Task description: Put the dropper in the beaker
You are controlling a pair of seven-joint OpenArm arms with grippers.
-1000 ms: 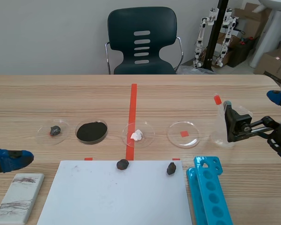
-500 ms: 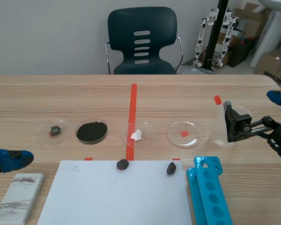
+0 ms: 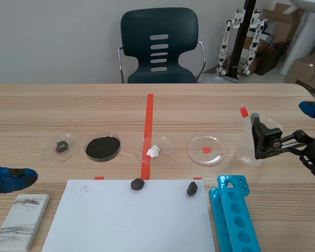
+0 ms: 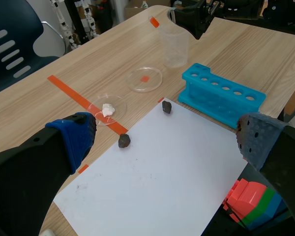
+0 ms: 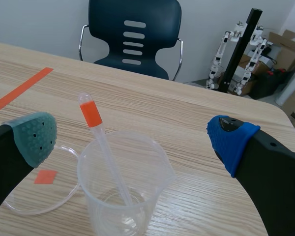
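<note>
Zero change: left tool (image 4: 164, 141), right tool (image 5: 132, 138) both spread wide; dropper (image 5: 106, 157) inside beaker (image 5: 157, 196).

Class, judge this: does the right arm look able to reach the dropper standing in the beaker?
Probably yes: the dropper leans in the beaker directly ahead of the open jaws, its orange bulb above the rim, nothing between them.

scene view facing across table (image 3: 42, 105), left wrist wide, right wrist close over beaker (image 5: 142, 196), shared by all

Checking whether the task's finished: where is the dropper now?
The dropper leans inside the beaker at the table's right, just ahead of the open right gripper.
</note>
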